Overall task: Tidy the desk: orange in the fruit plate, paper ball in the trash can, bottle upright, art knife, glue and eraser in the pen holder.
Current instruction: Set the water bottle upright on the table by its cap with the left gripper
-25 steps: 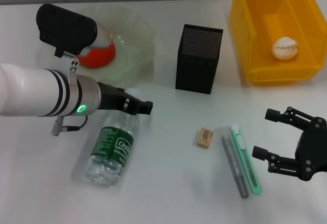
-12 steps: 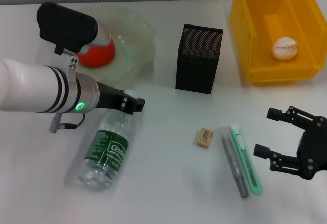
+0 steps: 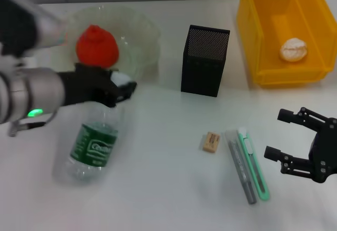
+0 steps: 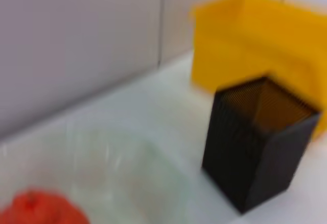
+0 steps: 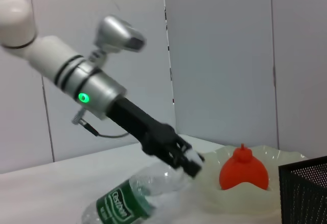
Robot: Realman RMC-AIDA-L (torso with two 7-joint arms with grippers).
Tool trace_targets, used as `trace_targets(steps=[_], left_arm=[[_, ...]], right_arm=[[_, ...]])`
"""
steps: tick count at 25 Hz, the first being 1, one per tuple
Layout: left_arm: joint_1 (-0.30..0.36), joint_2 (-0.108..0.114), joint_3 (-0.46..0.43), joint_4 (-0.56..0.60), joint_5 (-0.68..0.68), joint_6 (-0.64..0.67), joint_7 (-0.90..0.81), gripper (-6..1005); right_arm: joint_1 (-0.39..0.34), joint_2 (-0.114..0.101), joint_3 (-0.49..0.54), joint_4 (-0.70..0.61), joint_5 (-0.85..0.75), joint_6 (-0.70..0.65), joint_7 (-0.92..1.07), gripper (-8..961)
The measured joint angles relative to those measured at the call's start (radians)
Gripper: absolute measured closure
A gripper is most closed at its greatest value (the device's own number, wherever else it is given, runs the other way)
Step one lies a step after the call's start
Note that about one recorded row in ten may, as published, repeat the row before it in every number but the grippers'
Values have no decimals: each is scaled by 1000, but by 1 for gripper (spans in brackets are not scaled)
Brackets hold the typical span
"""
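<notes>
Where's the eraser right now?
In the head view the eraser lies on the desk, right of centre, in front of the pen holder and just left of the art knife.

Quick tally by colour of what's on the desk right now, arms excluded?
Orange-red: 1, orange
Yellow: 1, bin
Black: 1, pen holder
Clear: 2, bottle, fruit plate
Green: 1, art knife
Grey: 1, glue
Tan: 1, eraser
White: 1, paper ball
Total: 9

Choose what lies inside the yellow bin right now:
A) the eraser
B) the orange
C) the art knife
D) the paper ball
D: the paper ball lies inside the yellow bin, while the eraser and the art knife lie on the table and the orange is in the fruit plate.
</notes>
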Motion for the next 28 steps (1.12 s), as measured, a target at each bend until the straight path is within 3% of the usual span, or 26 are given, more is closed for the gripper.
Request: trace_targets(steps=[1, 2, 6, 9, 11, 26, 28], left_arm=[[50, 0, -60, -8, -179, 7, 211, 537], [50, 0, -60, -8, -179, 7, 211, 537], [110, 1, -197, -117, -559, 86, 617, 537], [107, 1, -251, -172, -643, 143, 697, 537], [94, 1, -283, -211, -685, 188, 738, 538], [53, -1, -293, -264, -700, 188, 783, 566], [45, -1, -293, -276, -702, 186, 784, 532]], right_arm=[[0, 0, 0, -4, 0, 0, 5, 116], [0, 0, 0, -4, 0, 0, 5, 116], [1, 0, -1, -10, 0, -1, 8, 116], [1, 1, -1, -11, 0, -1, 12, 116], [1, 1, -1, -15, 0, -1, 19, 116], [4, 3, -1, -25, 0, -10, 36, 117], [5, 2, -1, -25, 0, -10, 39, 117]])
